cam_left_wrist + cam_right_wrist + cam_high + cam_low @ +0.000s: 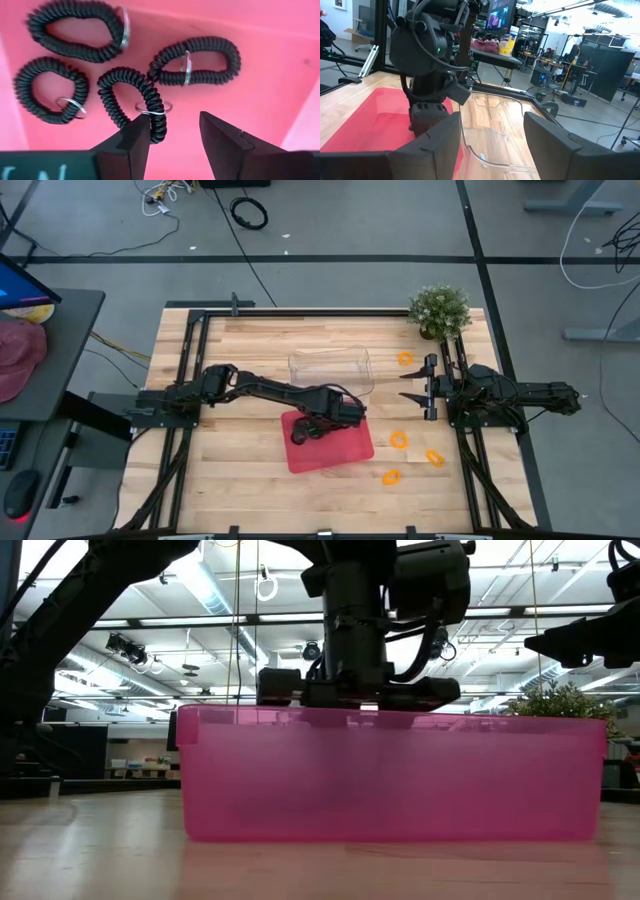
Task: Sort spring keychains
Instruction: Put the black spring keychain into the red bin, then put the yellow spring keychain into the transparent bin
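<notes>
step: dropping a black keychain [134, 97] into the red tray [352, 448] | left gripper [175, 132] spread, keychain touching one finger | we should lift straight up | orange keychains [399, 439] on table, right | right gripper [492, 132] spread, waiting right

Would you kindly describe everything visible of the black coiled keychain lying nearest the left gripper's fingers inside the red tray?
The black spring keychain nearest the fingers is a tightly wound, plastic-looking coil bent into a closed loop, its lower part hidden behind a finger. A thin silver metal split ring hangs on one side. It lies flat on the floor of the red plastic tray, touching one of three other black coils. One end sits against a finger of the open left gripper; whether they touch is unclear.
</notes>
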### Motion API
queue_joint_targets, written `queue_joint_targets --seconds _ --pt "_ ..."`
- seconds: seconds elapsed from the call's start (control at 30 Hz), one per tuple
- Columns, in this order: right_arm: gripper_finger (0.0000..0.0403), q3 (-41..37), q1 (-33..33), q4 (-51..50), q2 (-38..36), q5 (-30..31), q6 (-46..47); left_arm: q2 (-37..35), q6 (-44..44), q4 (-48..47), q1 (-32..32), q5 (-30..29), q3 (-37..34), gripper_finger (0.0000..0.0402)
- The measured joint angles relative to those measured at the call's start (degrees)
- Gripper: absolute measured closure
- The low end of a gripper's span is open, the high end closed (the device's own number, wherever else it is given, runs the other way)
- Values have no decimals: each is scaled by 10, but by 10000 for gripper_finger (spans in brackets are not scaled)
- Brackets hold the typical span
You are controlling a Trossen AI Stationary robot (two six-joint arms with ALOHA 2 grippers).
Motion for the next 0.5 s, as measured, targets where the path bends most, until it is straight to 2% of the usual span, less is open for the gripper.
queue_joint_targets --seconds 0.2,0.5 --pt "181 0 0 0 0 0 0 -1 0 -8 -1 -23 35 229" --pt "181 0 0 0 0 0 0 -1 9 -146 -13 -75 154 229"
